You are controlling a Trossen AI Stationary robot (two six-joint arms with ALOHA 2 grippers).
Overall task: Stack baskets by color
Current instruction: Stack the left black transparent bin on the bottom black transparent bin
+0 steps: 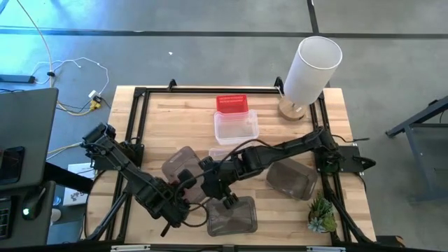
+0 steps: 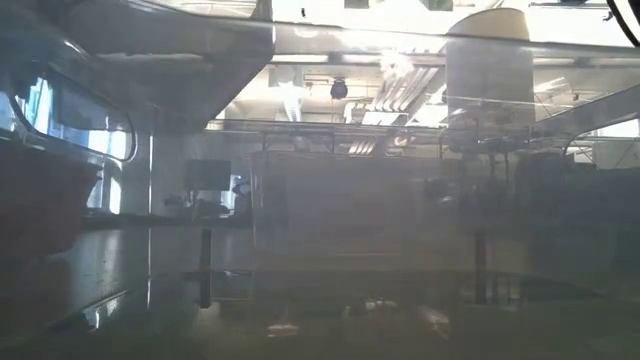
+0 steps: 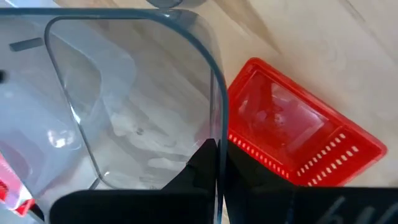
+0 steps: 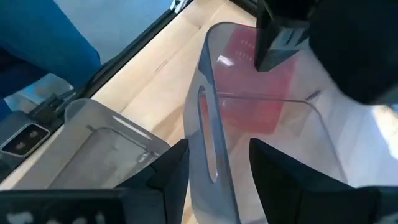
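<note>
Left wrist view: the held basket (image 3: pixel 124 93), a see-through one, has its rim pinched between the left gripper (image 3: pixel 216 155), whose fingers are pressed together on the thin wall. Beyond that wall a red basket (image 3: pixel 292 130) lies on the wood, just beside or partly under the held one. I cannot tell which.

In the right wrist view the right gripper (image 4: pixel 217 149) stands spread, one finger on each side of a wall of what looks like the same basket. It straddles the wall and is not clamped on it. Red shows through the plastic here too.

From above, both grippers meet at the table's (image 1: pixel 161 112) near middle, well apart from the white cylinder (image 1: pixel 311 63) and diagonally across from it. The see-through plastic is hard to make out there.

Just beside the cylinder's foot sits a back red basket (image 1: pixel 232 103), with a clear basket (image 1: pixel 236 127) touching it on the side away from the table's edge. Two other grey baskets lie singly and farther from the cylinder: one by the right arm (image 1: pixel 290 178) and one at the near edge (image 1: pixel 233 217).

By my reading the sorting is at an early stage. No finished pile of one colour shows. The greys need gathering, the two reds are well apart, and the held basket has to reach the other greys.
</note>
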